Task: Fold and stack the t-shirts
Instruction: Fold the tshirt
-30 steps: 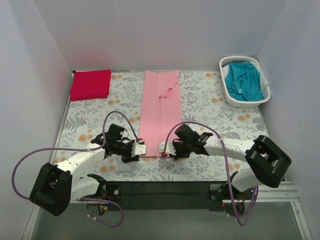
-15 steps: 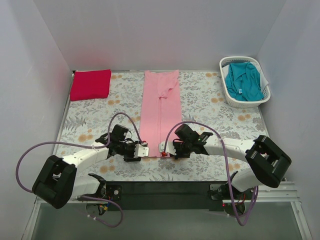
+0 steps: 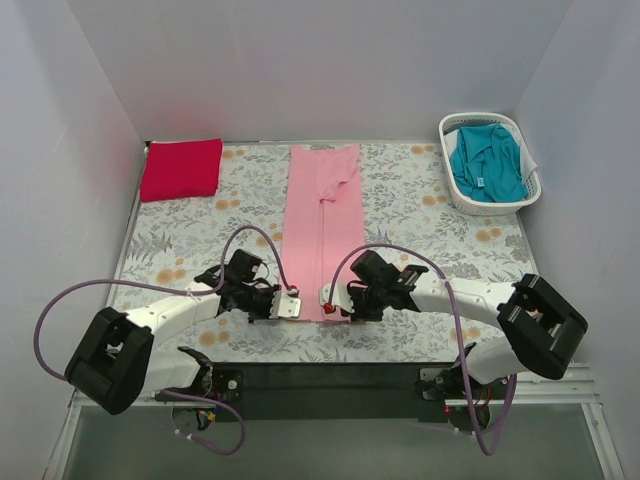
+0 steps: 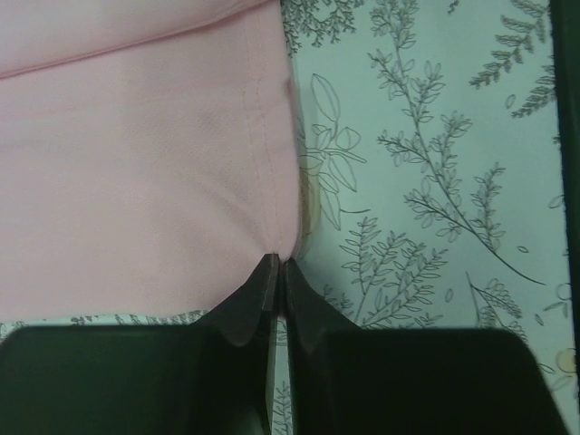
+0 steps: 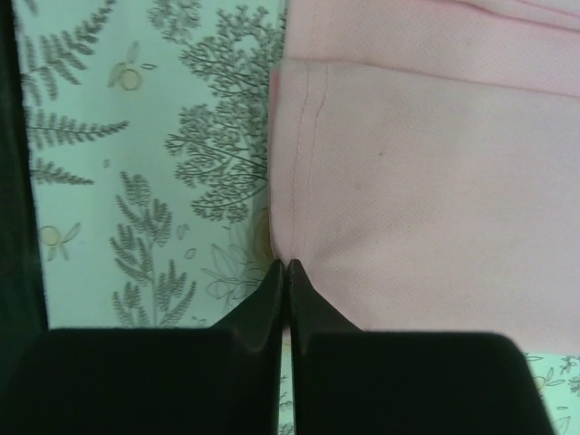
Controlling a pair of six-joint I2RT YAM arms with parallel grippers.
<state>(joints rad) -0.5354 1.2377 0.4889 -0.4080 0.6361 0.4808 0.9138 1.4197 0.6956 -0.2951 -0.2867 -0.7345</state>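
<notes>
Pinching the near hem of the pink t-shirt [image 3: 320,215] at both corners

The pink t-shirt lies flat in a long narrow strip down the middle of the floral cloth [image 3: 420,215], its sides already folded inward so that a seam runs along its length. Its collar end points toward the far wall and its hem toward the arms. The left gripper [image 3: 288,305] has its fingers pressed together on the hem's left corner; the left wrist view shows the tips [image 4: 275,270] meeting right at the stitched edge. The right gripper [image 3: 326,297] is likewise clamped on the hem's right corner, its tips [image 5: 283,272] closed on the fabric edge. Both sit low against the cloth, just beside each other.

The red t-shirt [image 3: 181,168] rests folded in the far left corner, well apart from the pink one. The teal t-shirt [image 3: 485,160] lies crumpled inside the white laundry basket [image 3: 462,203] at the far right.
</notes>
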